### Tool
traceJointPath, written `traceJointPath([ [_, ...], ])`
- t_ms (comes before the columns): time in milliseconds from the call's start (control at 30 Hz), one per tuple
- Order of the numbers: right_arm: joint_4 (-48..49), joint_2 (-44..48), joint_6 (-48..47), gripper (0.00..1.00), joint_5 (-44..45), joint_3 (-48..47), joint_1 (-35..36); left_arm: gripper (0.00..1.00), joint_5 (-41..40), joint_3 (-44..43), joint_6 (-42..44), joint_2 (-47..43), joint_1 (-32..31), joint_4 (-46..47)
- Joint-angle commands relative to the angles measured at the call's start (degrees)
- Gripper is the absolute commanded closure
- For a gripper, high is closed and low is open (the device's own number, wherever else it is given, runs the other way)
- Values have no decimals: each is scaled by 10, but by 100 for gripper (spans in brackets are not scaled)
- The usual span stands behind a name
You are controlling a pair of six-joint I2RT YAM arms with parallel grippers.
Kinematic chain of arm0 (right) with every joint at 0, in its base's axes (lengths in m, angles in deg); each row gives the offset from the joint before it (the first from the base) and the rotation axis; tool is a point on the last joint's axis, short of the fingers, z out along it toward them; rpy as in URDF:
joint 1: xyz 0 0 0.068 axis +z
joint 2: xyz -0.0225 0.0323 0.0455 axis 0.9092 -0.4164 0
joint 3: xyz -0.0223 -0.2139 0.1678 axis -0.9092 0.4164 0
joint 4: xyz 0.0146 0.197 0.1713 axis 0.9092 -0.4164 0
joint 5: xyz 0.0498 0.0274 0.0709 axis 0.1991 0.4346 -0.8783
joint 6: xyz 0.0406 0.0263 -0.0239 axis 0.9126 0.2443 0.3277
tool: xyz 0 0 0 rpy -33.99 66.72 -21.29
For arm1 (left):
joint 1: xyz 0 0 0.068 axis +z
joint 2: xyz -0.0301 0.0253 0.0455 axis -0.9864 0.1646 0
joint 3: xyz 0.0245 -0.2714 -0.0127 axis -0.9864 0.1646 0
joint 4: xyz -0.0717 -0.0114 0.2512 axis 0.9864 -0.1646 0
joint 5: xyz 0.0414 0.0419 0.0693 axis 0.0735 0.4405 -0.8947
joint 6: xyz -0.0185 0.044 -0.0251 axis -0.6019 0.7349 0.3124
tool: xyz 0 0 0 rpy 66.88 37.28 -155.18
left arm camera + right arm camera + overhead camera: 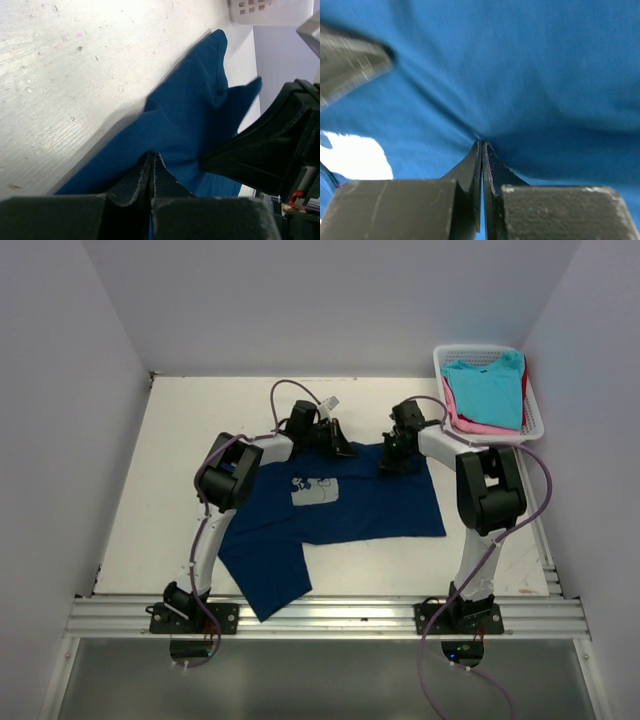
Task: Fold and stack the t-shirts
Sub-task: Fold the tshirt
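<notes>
Centrally on the white table (pixel 170 460), navy t-shirt (pixel 375 505) lying mostly flat, pale chest print (pixel 318 490) facing up, one flap reaching the near edge, left gripper (pixel 343 448) and right gripper (pixel 390 466) each pinched tight on its far edge, turquoise and pink tees (pixel 487 390) piled in the far-right basket (pixel 535 420)

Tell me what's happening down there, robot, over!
Both shut: left gripper and right gripper pinching navy t-shirt at its far edge. Shirt mostly spread on table, print up. Basket of other tees far right, apart.
</notes>
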Motion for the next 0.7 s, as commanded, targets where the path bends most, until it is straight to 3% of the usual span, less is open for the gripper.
traceJointPath([
  [0,-21,60,-5,100,22,42,2,100,-38,19,17,14,18,-41],
  [333,-36,159,0,100,46,120,5,100,-34,19,10,22,19,-35],
  [467,-48,171,0,100,87,93,5,100,-31,21,9,22,19,-33],
  [667,-71,114,10,100,192,13,-2,100,-32,27,16,15,21,-39],
])
